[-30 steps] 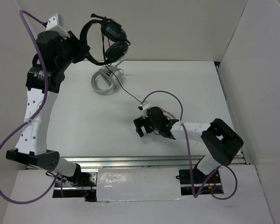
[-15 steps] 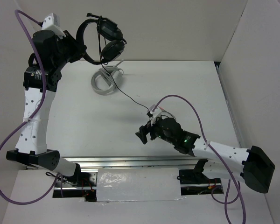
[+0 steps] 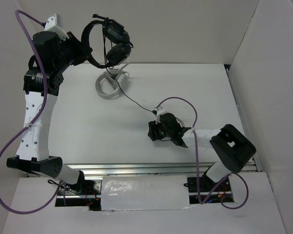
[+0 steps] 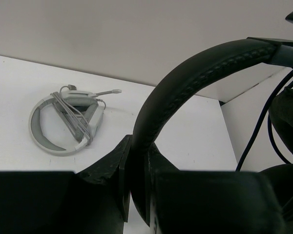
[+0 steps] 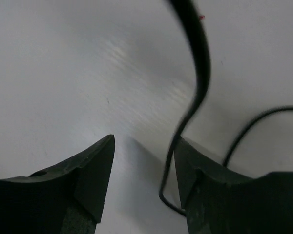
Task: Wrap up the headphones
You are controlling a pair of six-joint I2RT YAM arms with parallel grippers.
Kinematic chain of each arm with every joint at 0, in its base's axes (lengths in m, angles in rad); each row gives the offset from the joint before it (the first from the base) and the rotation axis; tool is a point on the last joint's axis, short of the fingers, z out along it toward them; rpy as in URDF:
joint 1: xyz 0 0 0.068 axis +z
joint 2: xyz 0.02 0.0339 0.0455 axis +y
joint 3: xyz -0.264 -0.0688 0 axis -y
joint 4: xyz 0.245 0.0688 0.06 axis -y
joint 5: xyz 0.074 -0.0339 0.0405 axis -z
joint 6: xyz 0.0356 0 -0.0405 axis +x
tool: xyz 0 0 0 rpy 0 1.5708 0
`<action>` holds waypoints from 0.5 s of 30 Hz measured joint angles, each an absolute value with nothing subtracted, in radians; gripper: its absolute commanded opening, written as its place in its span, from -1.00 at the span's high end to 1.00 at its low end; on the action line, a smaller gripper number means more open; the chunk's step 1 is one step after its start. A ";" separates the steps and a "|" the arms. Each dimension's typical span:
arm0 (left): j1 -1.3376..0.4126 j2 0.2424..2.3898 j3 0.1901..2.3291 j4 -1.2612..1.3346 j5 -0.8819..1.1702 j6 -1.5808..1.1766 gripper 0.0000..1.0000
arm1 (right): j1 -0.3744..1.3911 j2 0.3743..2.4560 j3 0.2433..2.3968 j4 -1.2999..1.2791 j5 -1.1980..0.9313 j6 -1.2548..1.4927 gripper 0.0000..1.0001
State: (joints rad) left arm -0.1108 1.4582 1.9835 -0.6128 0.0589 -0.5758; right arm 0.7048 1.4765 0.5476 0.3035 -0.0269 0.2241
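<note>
Left end effector [image 4: 136, 163], at far left, is clamped tight on the padded headband of the headphones [image 3: 113, 41], holding them high above the back edge of the worktop [image 3: 88, 126] with both earcups dangling. With a grip on the band alone, the cups may swing if the arm turns sharply. Below them lies a second, grey-white headset [image 3: 107, 87]. The thin black cable [image 3: 136, 102] drops past it and trails across the worktop to the right, so a hard pull could snag or drag the grey-white headset. Right end effector [image 5: 144, 151] sits low over the surface, jaws partly apart and gripping nothing. The cable runs through the gap, hard against one finger — off-centre enough that it might slip free as the jaws close.
</note>
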 measured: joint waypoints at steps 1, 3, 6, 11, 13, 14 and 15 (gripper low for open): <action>-0.107 1.458 1.983 -0.612 0.073 -0.576 1.00 | 0.704 1.521 0.582 0.305 -0.039 0.228 0.65; -0.099 1.457 1.983 -0.607 0.105 -0.575 1.00 | 0.699 1.600 0.659 0.295 -0.051 0.252 0.95; -0.088 1.449 1.983 -0.603 0.162 -0.572 1.00 | 0.660 1.680 0.764 0.287 -0.079 0.280 1.00; -0.078 1.363 1.883 -0.532 0.273 -0.550 1.00 | 0.518 1.689 0.827 0.254 -0.111 0.290 1.00; -0.077 1.295 1.789 -0.482 0.317 -0.550 1.00 | 0.448 1.686 0.847 0.232 -0.119 0.285 1.00; -0.077 1.261 1.740 -0.453 0.343 -0.548 1.00 | 0.405 1.683 0.866 0.208 -0.121 0.280 1.00; -0.077 1.232 1.700 -0.434 0.367 -0.547 1.00 | 0.372 1.682 0.887 0.187 -0.123 0.272 1.00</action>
